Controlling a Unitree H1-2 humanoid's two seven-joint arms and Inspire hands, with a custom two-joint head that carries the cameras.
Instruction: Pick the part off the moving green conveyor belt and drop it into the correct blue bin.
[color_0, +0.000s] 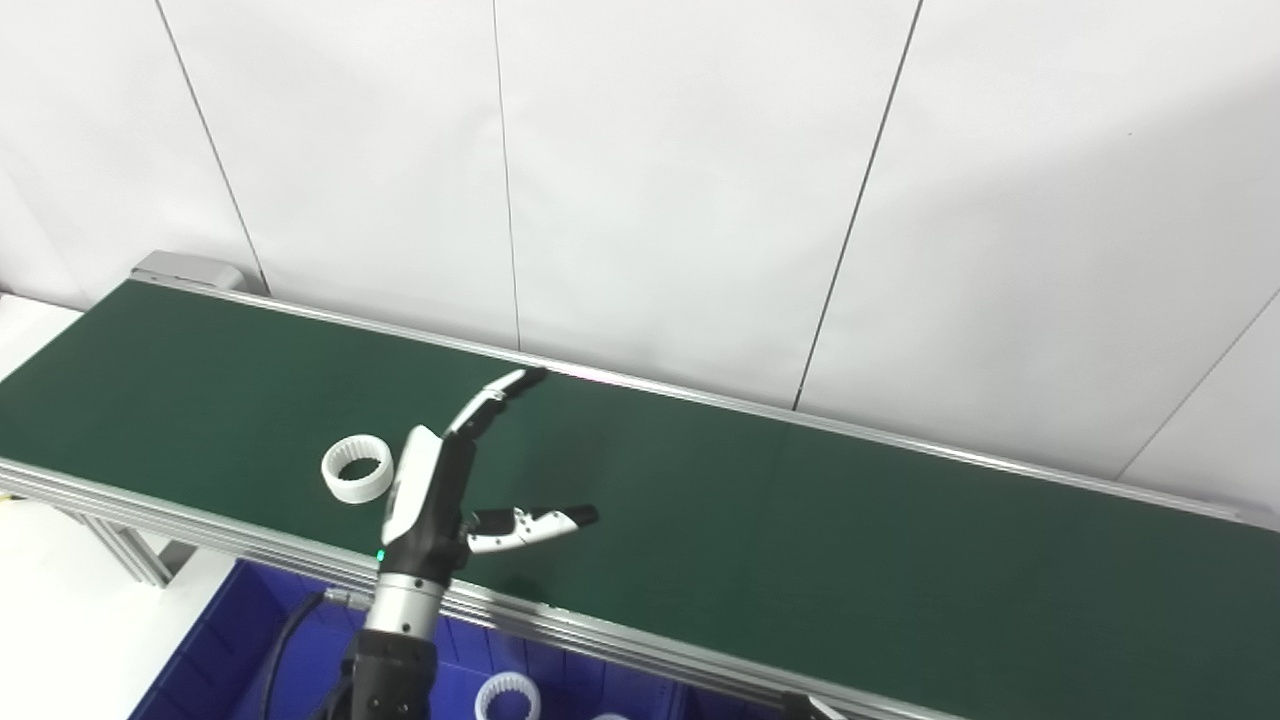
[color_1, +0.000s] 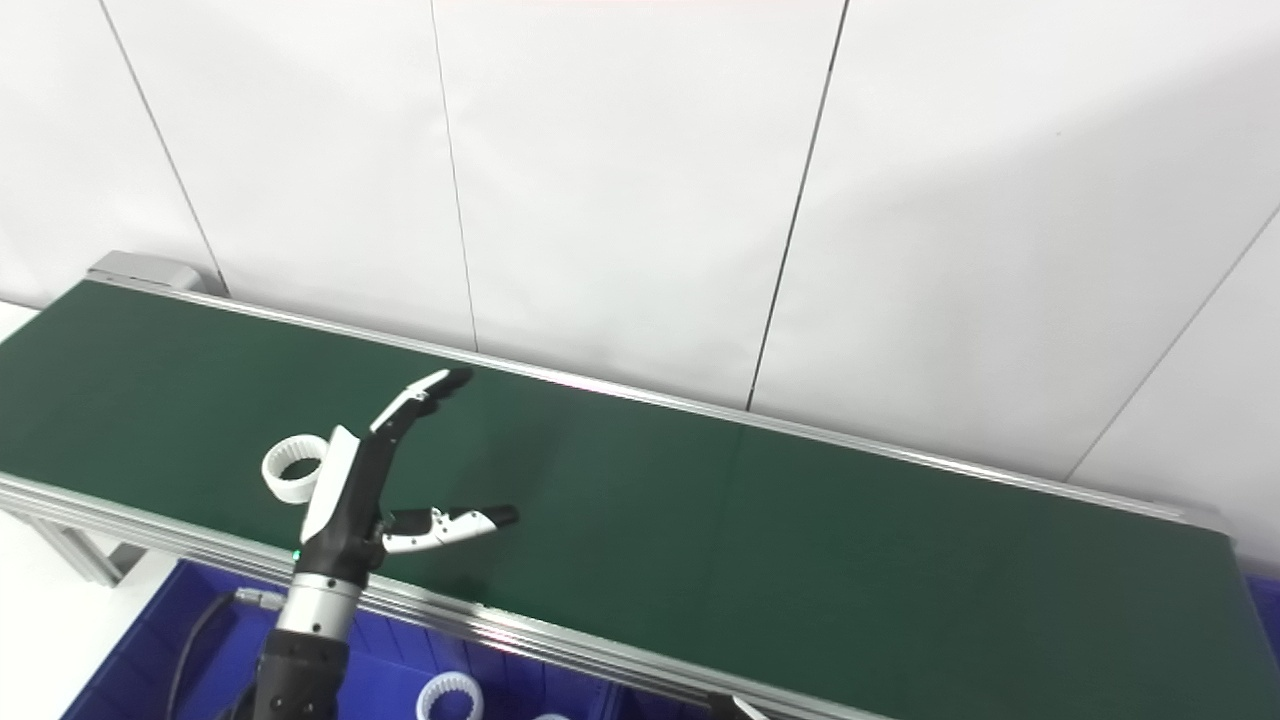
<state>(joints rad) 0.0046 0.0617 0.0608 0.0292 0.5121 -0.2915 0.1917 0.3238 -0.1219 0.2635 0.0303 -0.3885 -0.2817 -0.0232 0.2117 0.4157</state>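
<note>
Left robot hand (color_0: 440, 490) hovers released, fingers spread, over the green conveyor belt (color_0: 800, 530); white ring part (color_0: 357, 468) lies just left of it; blue bin (color_0: 230, 650) below.

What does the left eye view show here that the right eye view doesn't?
Only the left eye view shows the white ring standing clear of the left hand. Only the right eye view shows a blue strip past the belt's right end, and there the hand overlaps the ring. Both show the open hand over the green belt and a ring in the blue bin.

Matt green belt (color_0: 800, 520), white plastic ring (color_0: 357, 468)
</note>
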